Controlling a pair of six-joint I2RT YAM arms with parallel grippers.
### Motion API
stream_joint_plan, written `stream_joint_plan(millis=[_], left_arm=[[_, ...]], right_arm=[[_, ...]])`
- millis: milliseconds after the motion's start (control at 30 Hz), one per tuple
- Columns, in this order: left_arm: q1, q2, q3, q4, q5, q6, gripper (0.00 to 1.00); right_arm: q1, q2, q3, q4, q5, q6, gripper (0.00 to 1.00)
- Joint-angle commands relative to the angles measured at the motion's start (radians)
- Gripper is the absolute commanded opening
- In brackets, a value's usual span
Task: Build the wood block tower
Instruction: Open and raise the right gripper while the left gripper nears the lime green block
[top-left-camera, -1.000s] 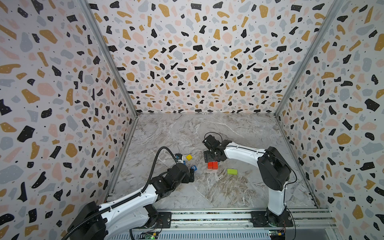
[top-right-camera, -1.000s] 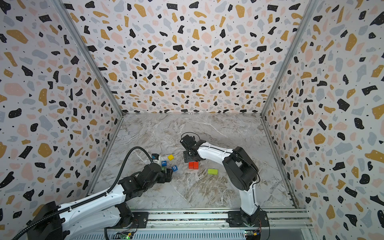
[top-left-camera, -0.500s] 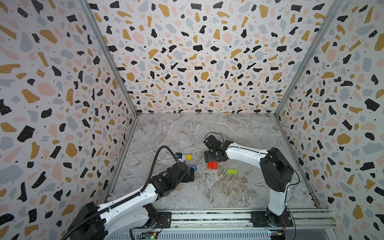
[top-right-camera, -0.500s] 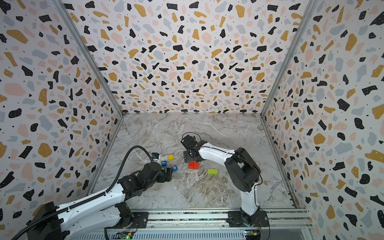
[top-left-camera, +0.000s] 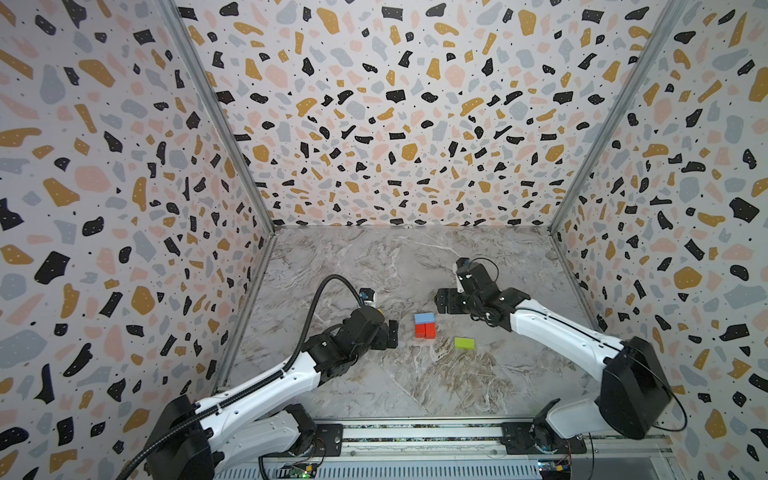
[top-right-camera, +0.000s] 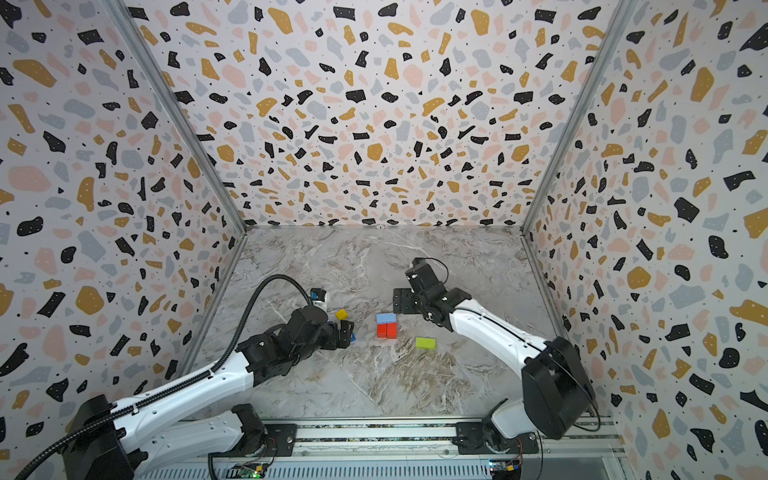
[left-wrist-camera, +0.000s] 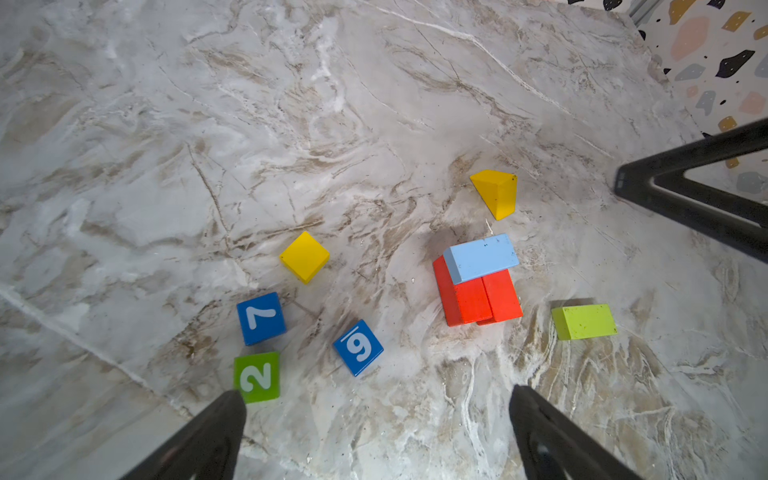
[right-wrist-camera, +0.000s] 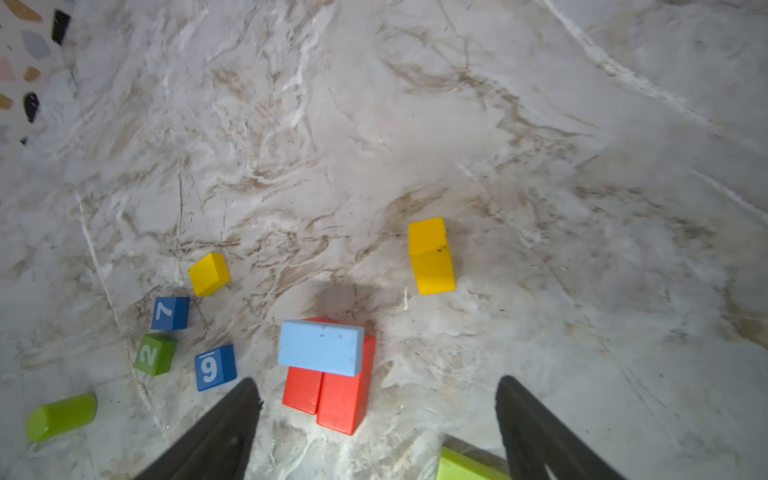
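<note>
Standing mid-floor, wood block tower (top-left-camera: 424, 328): two red bricks (left-wrist-camera: 478, 297) under one light blue slab (left-wrist-camera: 482, 257), lime slab (left-wrist-camera: 584, 321) just beside. Loose: two yellow blocks (left-wrist-camera: 304, 257), two blue cubes (left-wrist-camera: 261, 318), green cube (left-wrist-camera: 256, 376), lime cylinder (right-wrist-camera: 61, 417). Left gripper (left-wrist-camera: 376, 392) and right gripper (right-wrist-camera: 377, 380) gaped empty

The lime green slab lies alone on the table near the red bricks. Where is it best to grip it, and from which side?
Grip the lime green slab at its middle, across the two long edges, coming straight down from above. It lies flat on a broad face, so only its thin sides offer a pinch, and it lies apart from the red bricks.
</note>
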Motion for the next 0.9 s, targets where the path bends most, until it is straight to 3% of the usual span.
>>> stream_joint_plan(millis=[0, 100, 267, 367, 667, 867], left_arm=[[-0.021, 0.048, 0.065, -0.015, -0.004, 0.014, 1.00], [-0.068, 0.120, 0.131, -0.023, -0.050, 0.006, 1.00], [-0.151, 0.288, 0.272, -0.069, -0.097, -0.024, 1.00], [-0.201, 0.383, 0.351, -0.085, -0.117, -0.057, 1.00], [-0.331, 0.658, 0.589, -0.125, -0.161, -0.172, 0.99], [-0.381, 0.823, 0.740, -0.183, -0.181, -0.214, 0.95]], right_arm=[[-0.079, -0.153, -0.106, 0.102, -0.097, -0.036, 0.93], [-0.162, -0.284, -0.213, 0.147, -0.141, -0.043, 1.00], [-0.300, -0.514, -0.381, 0.244, -0.208, 0.012, 0.99], [-0.399, -0.580, -0.446, 0.259, -0.246, 0.053, 0.99], [-0.794, -0.563, -0.627, 0.396, -0.579, 0.159, 0.99], [-0.920, -0.510, -0.660, 0.453, -0.680, 0.158, 0.99]])
